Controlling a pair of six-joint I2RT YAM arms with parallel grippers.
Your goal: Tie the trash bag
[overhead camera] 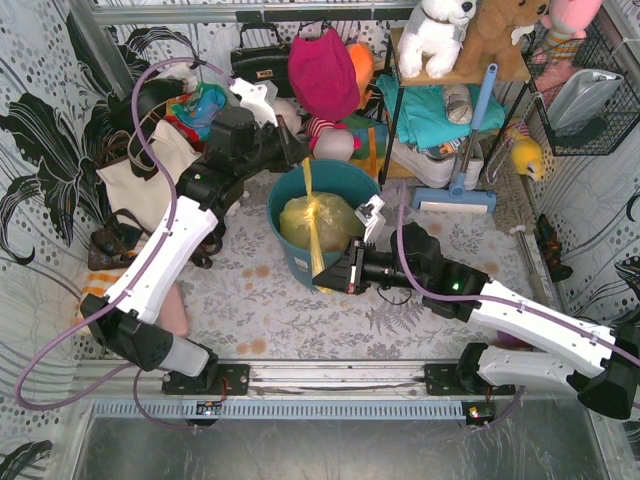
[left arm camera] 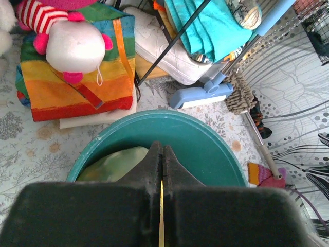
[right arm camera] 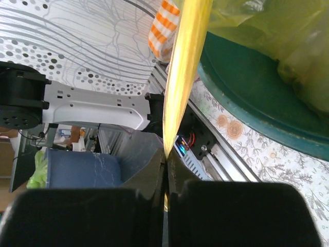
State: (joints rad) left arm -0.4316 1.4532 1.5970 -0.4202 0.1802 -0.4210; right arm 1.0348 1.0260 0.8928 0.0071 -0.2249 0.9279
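Trash bag (overhead camera: 312, 222): it sits inside the teal bin (overhead camera: 345, 178), which stands on the desk (overhead camera: 250, 310) between the two arms. The bag body stays low in the bin. Its gathered top is drawn out into two narrow yellow strips that leave the bag in opposite directions.

Far strip (overhead camera: 308, 180): this runs from the bag up to the bin's far rim, where the left fingers (left arm camera: 157, 154) hold it. The fingers are pressed together with a thin yellow sliver of film showing in the seam between them, so they are pinching this strip.

Near strip (overhead camera: 320, 255): this crosses the bin's near rim to the right fingers (right arm camera: 160, 164), which are clamped on it just outside the bin. In the right wrist view the strip rises from the tips as a straight, flat band, which indicates tension.

Purpose of the arrangement: gripping on opposite sides of the bin lets the arms pull apart along one line, while the bin wall keeps the bag body from following either pull. This is judged to be a cinching pull on a knot over the bag. The knot itself cannot be made out.

Caution: the film is thin and may stretch or slip out of the fingers under load.
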